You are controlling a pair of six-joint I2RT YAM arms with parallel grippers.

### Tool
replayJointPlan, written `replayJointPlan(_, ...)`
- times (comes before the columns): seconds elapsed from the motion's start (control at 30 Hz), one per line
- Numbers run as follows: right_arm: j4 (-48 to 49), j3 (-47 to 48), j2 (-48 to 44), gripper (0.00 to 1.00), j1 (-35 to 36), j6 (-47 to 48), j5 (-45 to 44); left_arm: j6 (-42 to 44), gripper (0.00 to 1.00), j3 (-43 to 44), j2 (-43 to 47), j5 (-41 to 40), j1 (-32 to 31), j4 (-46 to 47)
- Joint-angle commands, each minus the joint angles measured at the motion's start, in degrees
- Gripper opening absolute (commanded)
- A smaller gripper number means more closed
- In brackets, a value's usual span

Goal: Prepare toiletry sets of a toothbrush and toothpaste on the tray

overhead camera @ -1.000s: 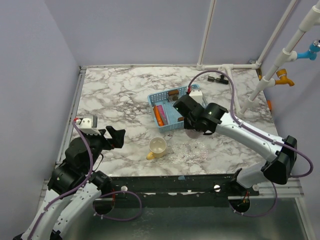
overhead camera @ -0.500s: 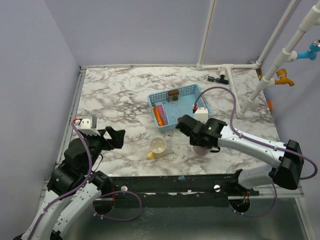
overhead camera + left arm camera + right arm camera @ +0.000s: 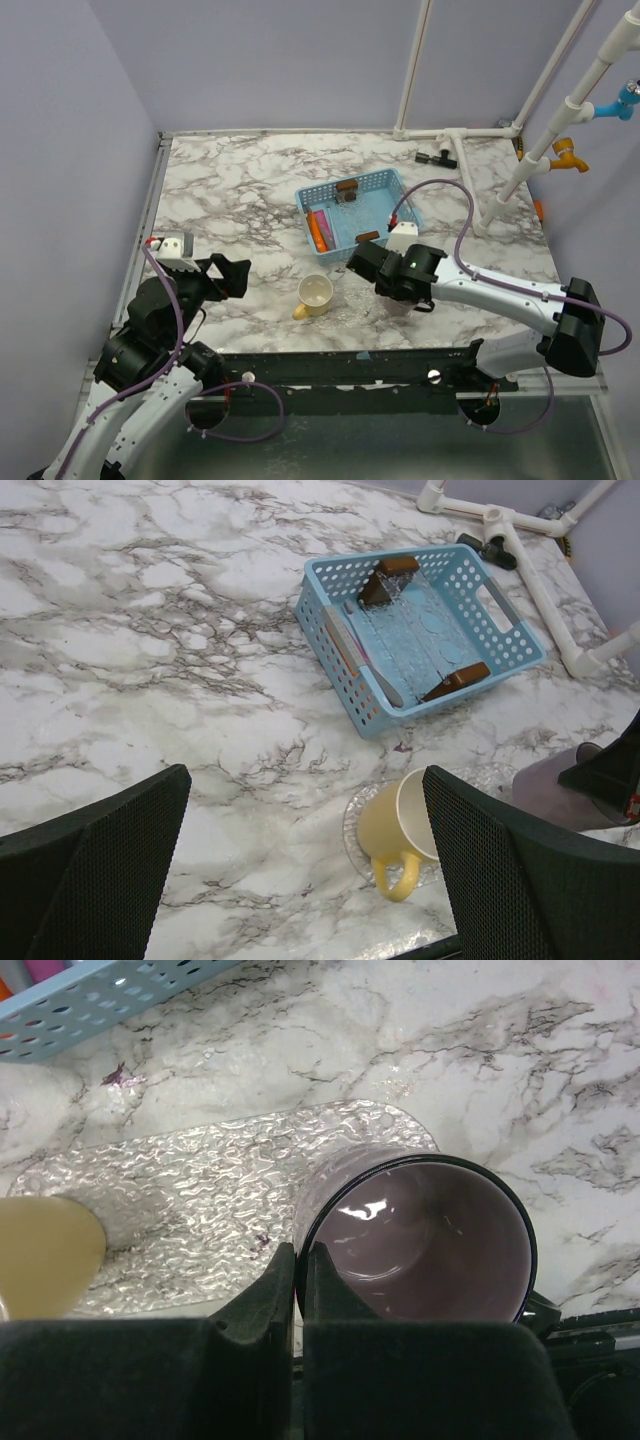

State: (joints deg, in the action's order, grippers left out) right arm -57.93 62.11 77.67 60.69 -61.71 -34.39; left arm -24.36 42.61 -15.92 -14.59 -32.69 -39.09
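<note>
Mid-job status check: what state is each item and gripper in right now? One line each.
left gripper: open, empty.
right gripper: shut on rim of purple black-rimmed mug.
purple black-rimmed mug: upright, empty.
clear textured tray: lying flat, no toothbrush or toothpaste on it.
yellow mug: upright, empty, on the tray.
blue plastic basket: upright, toiletries inside.

The table (image 3: 240, 180) is white marble veined in grey and black. The basket (image 3: 335, 670) is pale blue, its walls patterned with rows of holes. Inside it lie an orange piece (image 3: 318, 236), a pink piece (image 3: 322, 219) and brown pieces (image 3: 455, 678). The mug (image 3: 395, 825) is butter yellow. The cup (image 3: 420, 1240) is mauve with a dark rim. The tray (image 3: 200, 1190) is clear (rippled all over, like pebbled glass). The left tool (image 3: 305, 772) is black, its fingers (image 3: 95, 855) covered in a fine mesh pattern.
</note>
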Motion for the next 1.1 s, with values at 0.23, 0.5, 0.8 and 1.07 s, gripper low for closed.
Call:
replayJointPlan(0.23, 0.7, -1.7, 3.4, 0.01, 0.5, -7.2, -7.6, 0.4, 0.99, 0.0, 0.9, 1.1, 0.3, 0.3)
replayJointPlan(0.5, 2.0, -2.2, 5.2, 0.01, 0.5, -7.5, -7.6, 0.4, 0.99, 0.0, 0.9, 1.1, 0.3, 0.3)
replayJointPlan(0.8, 2.9, -3.2, 6.8, 0.01, 0.5, -8.2, -7.4, 0.4, 0.99, -0.1, 1.0, 1.2, 0.3, 0.4)
replayJointPlan(1.07, 2.8, -2.8, 8.6, 0.12, 0.5, -8.1, -7.2, 0.4, 0.99, -0.1, 1.0, 1.3, 0.3, 0.4)
